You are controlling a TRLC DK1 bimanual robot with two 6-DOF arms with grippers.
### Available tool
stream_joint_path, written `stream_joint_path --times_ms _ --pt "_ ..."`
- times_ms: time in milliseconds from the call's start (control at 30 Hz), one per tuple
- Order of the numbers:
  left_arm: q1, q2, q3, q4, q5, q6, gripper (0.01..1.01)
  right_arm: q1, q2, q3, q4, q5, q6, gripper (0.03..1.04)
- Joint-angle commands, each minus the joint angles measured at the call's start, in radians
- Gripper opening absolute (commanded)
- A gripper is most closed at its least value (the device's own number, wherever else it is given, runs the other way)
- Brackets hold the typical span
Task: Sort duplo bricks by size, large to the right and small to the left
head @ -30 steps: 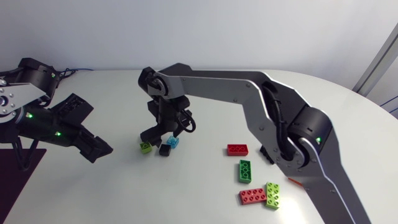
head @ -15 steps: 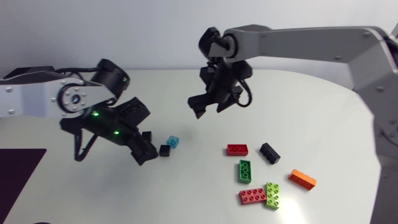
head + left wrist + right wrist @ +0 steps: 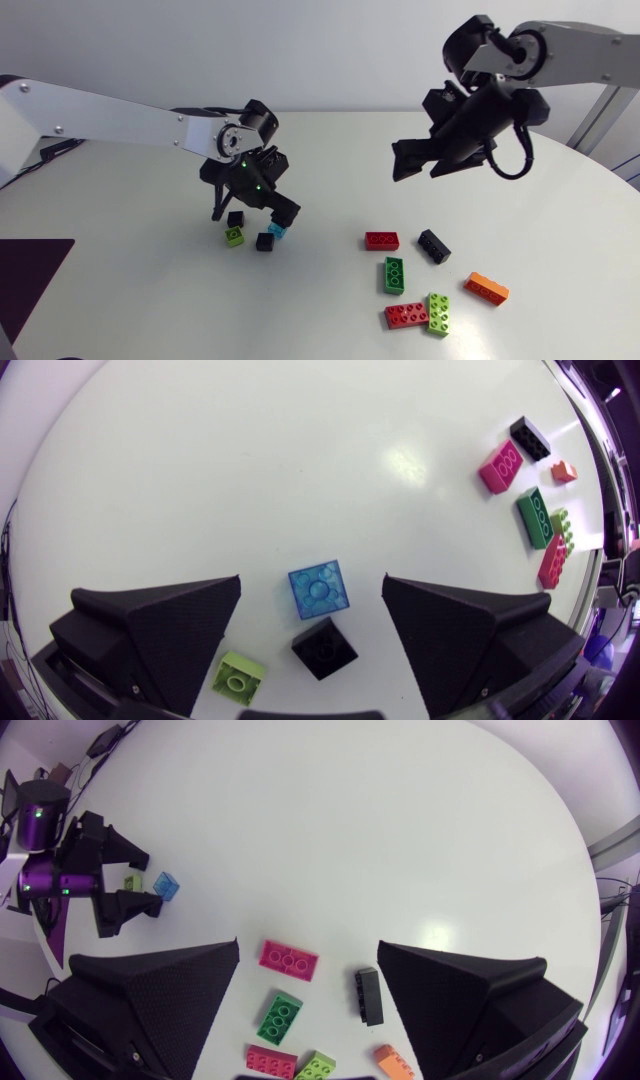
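Jaws of the left gripper [image 3: 312, 582] stand spread, pinching nothing. A small blue brick [image 3: 320, 590] lies between its fingers, with a small black brick [image 3: 324, 647] and a small lime brick [image 3: 238, 677] just beside it. The right gripper [image 3: 309, 948] hangs raised at far right, jaws spread, empty. Large bricks lie near right: red brick [image 3: 381, 240], long black brick [image 3: 434, 245], green brick [image 3: 394, 274], orange brick [image 3: 486, 289].

All three cameras overlook the blue brick [image 3: 277, 231].
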Motion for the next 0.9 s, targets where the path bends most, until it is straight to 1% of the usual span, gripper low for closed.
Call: stream_joint_path --times_ms 0,133,267,367,500,533,667,700,767,867 --pt "0.003 0.062 0.061 -0.019 -0.009 -0.077 0.967 -0.016 -0.055 -0.048 0.006 -0.01 -0.012 1.0" --pt "0.005 0.123 0.093 -0.053 -0.011 -0.119 0.964 -0.023 -0.122 -0.132 0.032 -0.01 0.0 1.0" --pt "-0.001 0.145 0.087 -0.053 -0.017 -0.157 0.964 -0.033 -0.154 -0.218 0.064 -0.01 0.016 1.0" --pt "-0.004 0.16 0.089 -0.053 -0.017 -0.166 0.951 -0.038 -0.166 -0.272 0.09 -0.01 0.023 1.0" --pt "-0.014 0.18 0.093 -0.05 -0.015 -0.166 0.811 -0.029 -0.176 -0.327 0.125 -0.03 0.04 1.0" --pt "-0.015 0.186 0.095 -0.047 -0.017 -0.166 0.761 -0.024 -0.173 -0.336 0.136 -0.03 0.045 1.0" --pt "-0.011 0.188 0.086 -0.011 -0.015 -0.176 0.482 -0.003 -0.14 -0.353 0.164 -0.03 0.049 1.0" --pt "-0.004 0.188 0.084 -0.004 -0.015 -0.18 0.395 0.003 -0.13 -0.354 0.176 -0.03 0.051 1.0" --pt "0.009 0.185 0.076 0.01 -0.015 -0.183 0.389 0.019 -0.101 -0.348 0.194 -0.03 0.053 1.0" --pt "0.032 0.159 0.047 0.019 -0.015 -0.18 0.377 0.077 -0.033 -0.328 0.213 -0.03 0.062 1.0"
